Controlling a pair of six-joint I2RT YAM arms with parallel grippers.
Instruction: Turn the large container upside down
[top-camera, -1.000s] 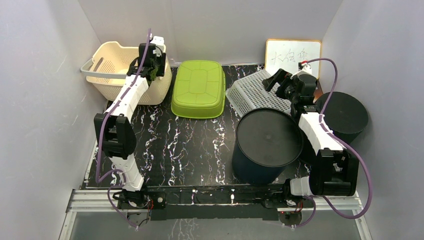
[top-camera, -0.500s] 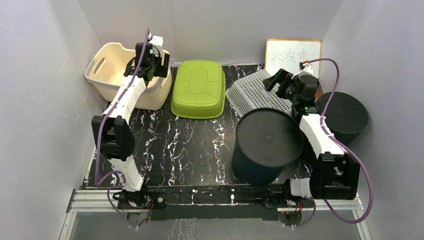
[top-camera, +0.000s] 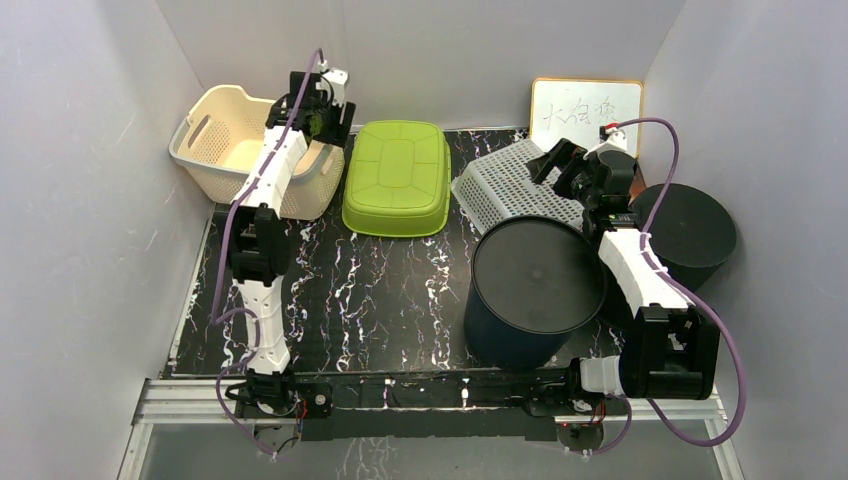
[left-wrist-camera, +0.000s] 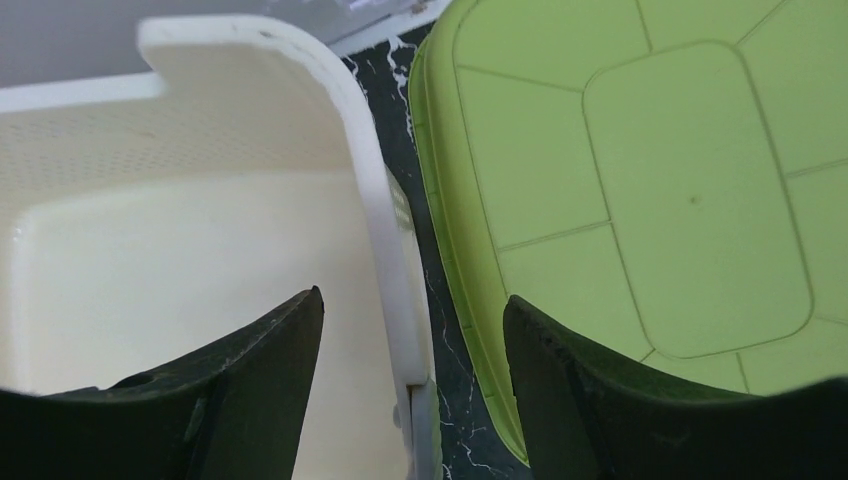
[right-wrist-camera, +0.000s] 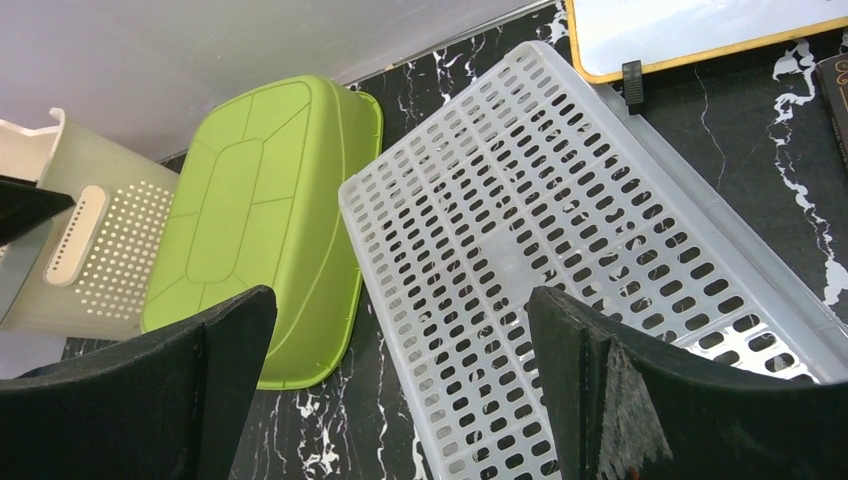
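Left gripper (left-wrist-camera: 412, 300) jaws open astride the cream basket (left-wrist-camera: 372, 190) rim, contact perhaps none; right gripper (right-wrist-camera: 400, 295) jaws wide, empty.

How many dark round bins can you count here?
2: one navy bin at centre right, bottom up; one black bin beside it at the right edge. None looks hidden.

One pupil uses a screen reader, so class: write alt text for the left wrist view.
The left gripper, open, straddles the side rim of an upright cream basket. An overturned green tub lies right beside it on the black marbled table.
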